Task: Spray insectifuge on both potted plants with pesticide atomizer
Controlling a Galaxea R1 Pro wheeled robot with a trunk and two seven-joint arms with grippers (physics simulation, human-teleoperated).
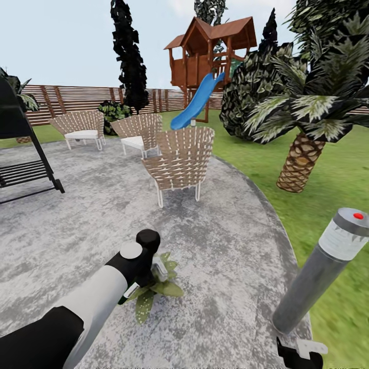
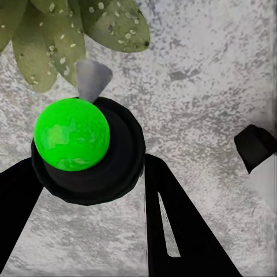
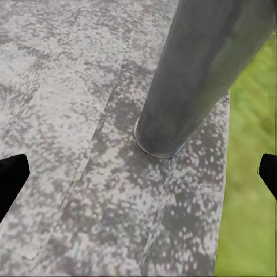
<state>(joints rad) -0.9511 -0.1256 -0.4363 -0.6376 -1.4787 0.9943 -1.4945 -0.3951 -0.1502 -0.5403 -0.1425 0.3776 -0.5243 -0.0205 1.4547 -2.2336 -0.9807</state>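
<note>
The stone patio occupies the near and left ground; the lawn lies to its right and beyond. One potted plant sits on the patio, near and left of centre, directly under the left gripper. A bollard lamp stands at the patio's near right edge, beside the lawn. Three wicker chairs stand farther back on the patio. A palm stands on the lawn at right. A playhouse with slide stands far behind the chairs, before the fence.
</note>
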